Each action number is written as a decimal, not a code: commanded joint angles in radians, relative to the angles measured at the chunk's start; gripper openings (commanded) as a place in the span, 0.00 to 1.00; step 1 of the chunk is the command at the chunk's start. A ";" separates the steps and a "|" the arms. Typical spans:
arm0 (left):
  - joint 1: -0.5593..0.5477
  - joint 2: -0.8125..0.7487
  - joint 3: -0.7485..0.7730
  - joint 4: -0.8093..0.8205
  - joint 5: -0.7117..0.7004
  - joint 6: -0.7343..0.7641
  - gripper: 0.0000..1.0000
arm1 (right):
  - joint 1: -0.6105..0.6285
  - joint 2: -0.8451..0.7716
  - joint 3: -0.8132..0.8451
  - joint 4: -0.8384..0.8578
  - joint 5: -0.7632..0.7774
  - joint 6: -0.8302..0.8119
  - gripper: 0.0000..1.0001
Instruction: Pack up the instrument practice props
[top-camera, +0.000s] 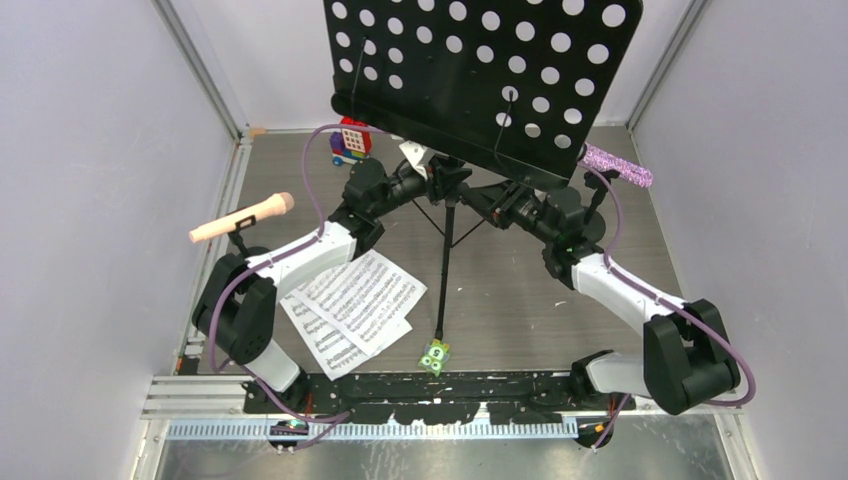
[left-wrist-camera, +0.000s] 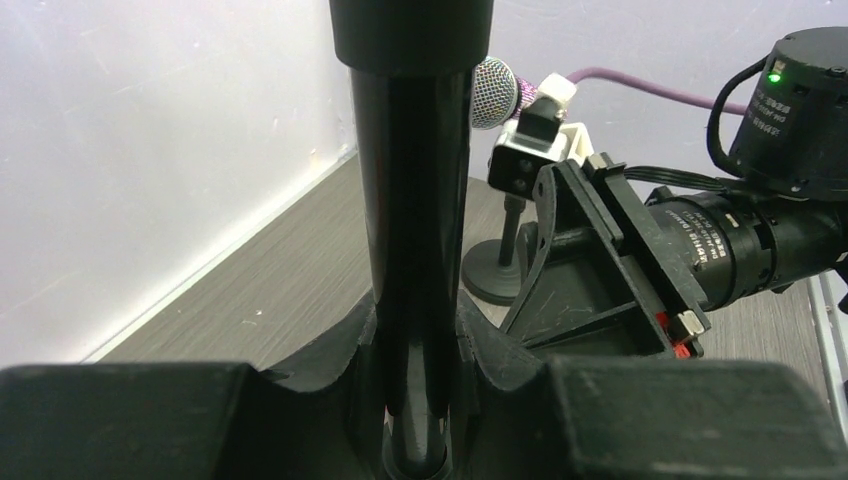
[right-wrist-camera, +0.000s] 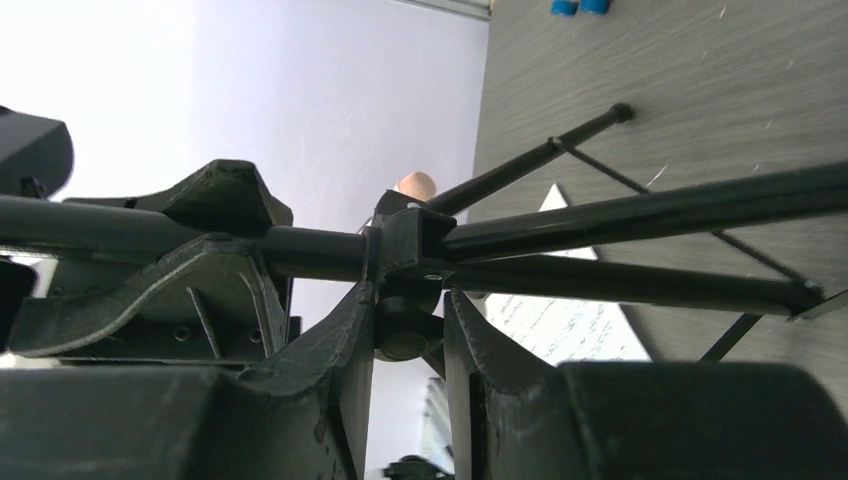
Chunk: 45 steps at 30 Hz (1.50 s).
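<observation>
One black music stand (top-camera: 480, 70) is stood at the middle of the tabletop (top-camera: 520, 290), with its perforated desk up and its tripod legs spread. The stand's upright pole is pinched from both sides by the left end effector (left-wrist-camera: 415, 400). The hub where the legs meet is clasped by the right end effector (right-wrist-camera: 405, 340), a finger being seen at each side of the hub's knob.

Two microphones are counted: a pink microphone (top-camera: 242, 219) left of the stand and a purple-glitter microphone (top-camera: 618, 166) right of it. Each is carried tilted on a short black mount (left-wrist-camera: 497, 272), though only the right-hand mount's round base is plainly seen.

At least two overlapping sheet-music pages (top-camera: 352, 305) are laid flat just left of the stand's near leg. One green square piece (top-camera: 435, 355) is placed just beside that leg's tip, and one toy brick vehicle (top-camera: 350, 142) behind the stand to the left.

Staves are printed on the pages, but no title can be read. White lettering on the right arm's motor housing (left-wrist-camera: 700, 240) cannot be made out.
</observation>
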 joint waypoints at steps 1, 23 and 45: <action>0.000 0.017 -0.017 -0.100 0.062 -0.025 0.00 | 0.015 -0.088 0.019 0.069 0.040 -0.239 0.00; 0.013 0.047 0.003 -0.089 0.083 -0.069 0.00 | 0.075 -0.164 0.007 -0.111 0.218 -0.277 0.75; 0.016 0.045 0.008 -0.087 0.089 -0.086 0.00 | 0.101 -0.036 -0.046 -0.003 0.218 0.497 0.57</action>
